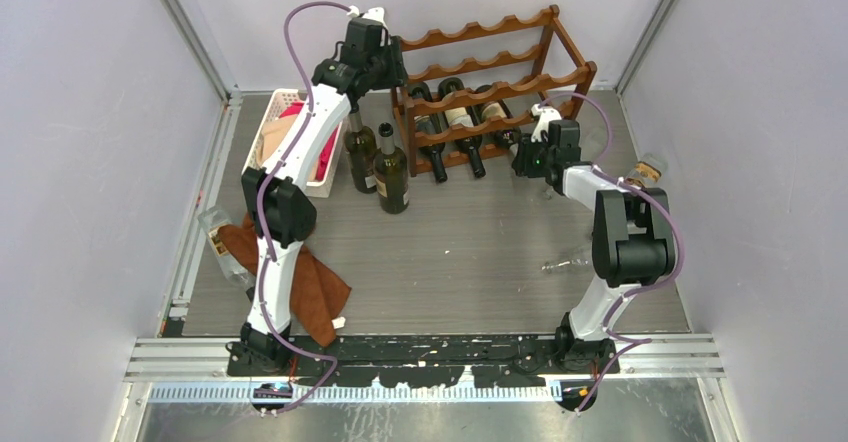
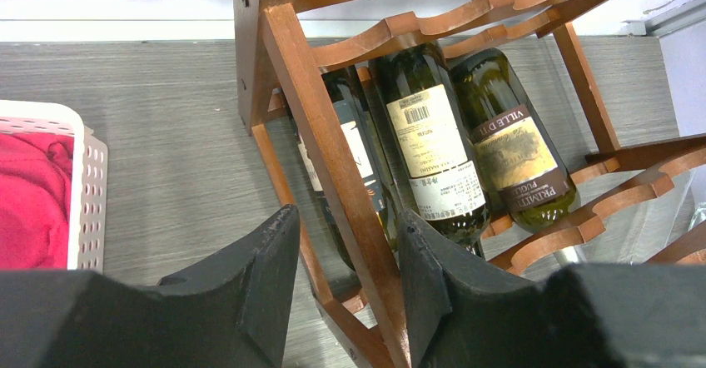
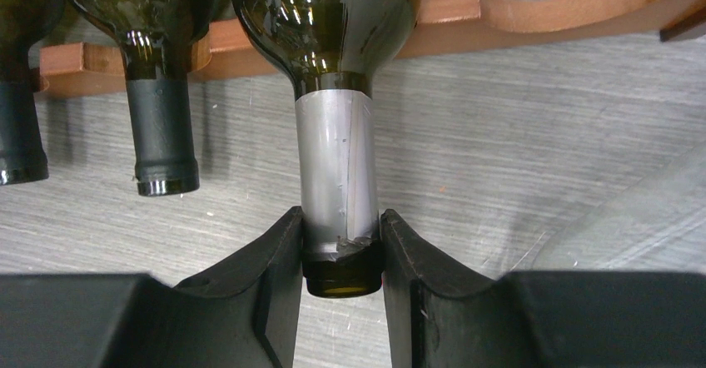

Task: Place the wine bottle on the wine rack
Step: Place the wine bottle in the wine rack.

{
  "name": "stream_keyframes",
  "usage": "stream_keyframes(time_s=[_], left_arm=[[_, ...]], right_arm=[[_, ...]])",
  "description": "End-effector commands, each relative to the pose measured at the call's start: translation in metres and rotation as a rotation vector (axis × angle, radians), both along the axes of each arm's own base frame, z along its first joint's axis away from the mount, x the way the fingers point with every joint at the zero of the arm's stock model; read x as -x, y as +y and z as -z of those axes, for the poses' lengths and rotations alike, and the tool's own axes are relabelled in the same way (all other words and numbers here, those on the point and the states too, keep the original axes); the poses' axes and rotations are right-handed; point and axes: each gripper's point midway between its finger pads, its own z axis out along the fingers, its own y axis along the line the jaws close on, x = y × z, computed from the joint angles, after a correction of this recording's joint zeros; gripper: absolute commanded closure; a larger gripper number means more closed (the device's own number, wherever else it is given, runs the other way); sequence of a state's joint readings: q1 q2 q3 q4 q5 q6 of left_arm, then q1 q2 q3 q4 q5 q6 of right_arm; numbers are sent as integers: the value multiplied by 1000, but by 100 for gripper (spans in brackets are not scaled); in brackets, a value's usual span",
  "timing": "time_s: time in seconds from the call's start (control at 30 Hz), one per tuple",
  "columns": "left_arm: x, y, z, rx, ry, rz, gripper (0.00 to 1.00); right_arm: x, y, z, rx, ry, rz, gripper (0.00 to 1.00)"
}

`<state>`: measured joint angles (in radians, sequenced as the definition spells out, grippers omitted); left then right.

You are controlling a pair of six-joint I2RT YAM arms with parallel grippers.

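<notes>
My right gripper (image 3: 341, 218) is clamped on the foil-wrapped neck of the wine bottle (image 3: 329, 18), which lies on a low tier of the wine rack (image 2: 308, 93). The left gripper (image 2: 348, 214) straddles the rack's front post with its jaws apart. Risk: if I retract without releasing, the bottle drags out. If I squeeze the post, the rack may shift.

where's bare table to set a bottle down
Widest bare patch is mid-table, bordered by the wine rack, two standing bottles, the brown cloth and the arm bases. Crowded: left side with the basket, rack front where the right gripper holds a wine bottle, right edge with glasses.
</notes>
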<state>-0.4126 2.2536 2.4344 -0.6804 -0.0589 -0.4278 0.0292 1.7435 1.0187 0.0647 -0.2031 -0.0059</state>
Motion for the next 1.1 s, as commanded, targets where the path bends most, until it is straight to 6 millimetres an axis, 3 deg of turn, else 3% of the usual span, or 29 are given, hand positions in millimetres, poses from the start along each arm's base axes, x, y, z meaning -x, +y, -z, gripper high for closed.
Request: stream_keyframes(time_s=[0.0, 0.63, 0.93, 1.07], left_arm=[[-3, 1, -26, 4, -79, 6, 53], [-2, 3, -22, -13, -68, 7, 56], [-1, 3, -20, -16, -62, 7, 57], [0, 4, -19, -21, -59, 9, 57]], right_arm=[[-24, -13, -17, 25, -140, 35, 99], [-13, -17, 19, 159, -125, 1, 99], [-4, 2, 33, 267, -73, -121, 99], [-2, 0, 41, 307, -36, -141, 99]])
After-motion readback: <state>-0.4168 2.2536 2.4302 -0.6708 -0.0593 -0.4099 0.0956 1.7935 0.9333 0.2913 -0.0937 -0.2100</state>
